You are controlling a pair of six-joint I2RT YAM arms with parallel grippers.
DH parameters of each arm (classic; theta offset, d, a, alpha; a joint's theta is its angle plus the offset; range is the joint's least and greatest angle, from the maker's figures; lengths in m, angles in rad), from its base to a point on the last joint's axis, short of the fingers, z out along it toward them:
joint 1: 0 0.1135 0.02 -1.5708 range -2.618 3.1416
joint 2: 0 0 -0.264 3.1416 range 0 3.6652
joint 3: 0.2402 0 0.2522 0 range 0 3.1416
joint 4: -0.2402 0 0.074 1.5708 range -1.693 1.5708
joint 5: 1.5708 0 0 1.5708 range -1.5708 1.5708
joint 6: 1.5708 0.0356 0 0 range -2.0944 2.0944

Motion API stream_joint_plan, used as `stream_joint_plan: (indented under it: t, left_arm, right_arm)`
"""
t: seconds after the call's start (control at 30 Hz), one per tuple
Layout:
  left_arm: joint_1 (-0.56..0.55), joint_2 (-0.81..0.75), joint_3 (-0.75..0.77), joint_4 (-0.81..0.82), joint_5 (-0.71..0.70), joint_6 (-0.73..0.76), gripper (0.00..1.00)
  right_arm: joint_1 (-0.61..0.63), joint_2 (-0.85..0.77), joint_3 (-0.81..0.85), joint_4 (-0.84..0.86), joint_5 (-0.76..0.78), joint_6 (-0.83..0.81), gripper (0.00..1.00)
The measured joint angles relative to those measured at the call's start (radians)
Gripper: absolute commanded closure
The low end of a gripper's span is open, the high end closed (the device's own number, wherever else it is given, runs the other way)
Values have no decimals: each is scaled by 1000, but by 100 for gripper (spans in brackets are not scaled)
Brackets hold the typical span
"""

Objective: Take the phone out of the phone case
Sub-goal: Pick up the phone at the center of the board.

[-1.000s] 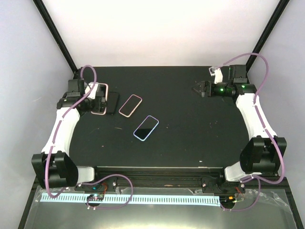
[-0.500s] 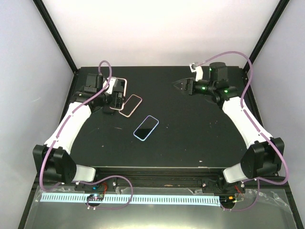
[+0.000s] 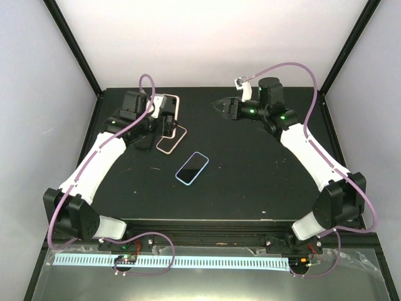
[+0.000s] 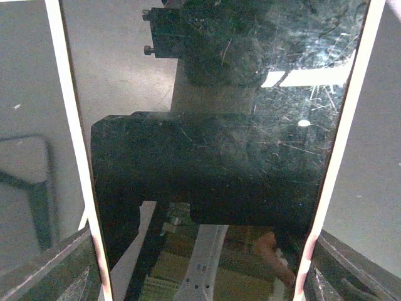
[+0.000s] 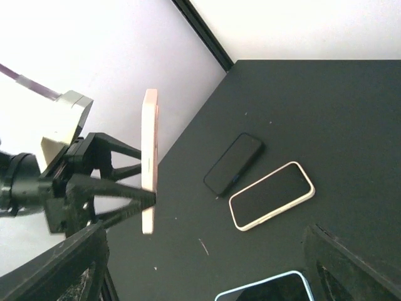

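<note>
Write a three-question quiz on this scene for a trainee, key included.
1. How many phones lie flat on the table?
2. True or false: the right pincer grips a phone.
3. What grips the held phone above the table? A: the left pincer. B: the right pincer. C: both.

Key
1. Three: the black phone, the pink-cased phone and the blue-cased phone.
2. False: it is open and empty.
3. A.
</note>
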State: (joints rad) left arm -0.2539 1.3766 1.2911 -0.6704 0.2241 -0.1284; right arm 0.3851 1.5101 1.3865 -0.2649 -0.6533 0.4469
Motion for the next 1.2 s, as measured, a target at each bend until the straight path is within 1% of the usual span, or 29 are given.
stream_joint_plan:
  t: [0.13, 0.37, 0.43, 0.57, 0.7, 0.77, 0.83, 0.93, 1.0, 1.03, 1.07, 1.1, 1.13, 1.17, 1.2]
  left_arm:
    - [-89, 0, 22, 43, -15, -26, 56]
    - [-176, 22, 34, 76, -42, -62, 56]
    - [-197, 24, 34, 77, -46, -66, 56]
    - [-232, 24, 34, 85, -60, -69, 56]
    - [-245, 24, 34, 89, -75, -69, 56]
    - [-251, 24, 34, 89, -87, -69, 56]
    - [-255, 24, 34, 95, -93, -69, 56]
    - [-269, 29, 34, 102, -94, -69, 56]
    - [-275, 42, 36, 104, -91, -69, 57]
    - [-278, 53, 38, 103, -88, -71, 56]
    - [-278, 66, 43, 103, -85, -73, 53]
    - [-278, 78, 48, 102, -80, -76, 46]
    - [-278, 86, 49, 101, -77, -77, 36]
    - [-278, 92, 49, 101, -73, -78, 22]
    - [-278, 95, 49, 98, -66, -80, 12]
  right_arm:
    - [31, 48, 37, 23, 20, 32, 16]
    - [77, 71, 50, 73, 63, 74, 16]
    - [105, 71, 50, 80, 80, 74, 19]
    - [146, 95, 69, 84, 95, 91, 31]
    - [154, 131, 79, 91, 101, 113, 45]
    - [155, 143, 79, 92, 107, 129, 58]
    - [158, 147, 81, 95, 109, 132, 67]
    - [161, 174, 117, 92, 105, 143, 71]
    - [163, 197, 145, 90, 103, 142, 85]
    - [163, 208, 156, 89, 101, 140, 90]
    - [163, 214, 161, 84, 102, 140, 94]
    - [161, 220, 161, 77, 111, 139, 97]
    - [157, 224, 161, 73, 110, 135, 99]
    - [155, 225, 159, 66, 112, 134, 99]
    - [155, 225, 158, 60, 114, 128, 99]
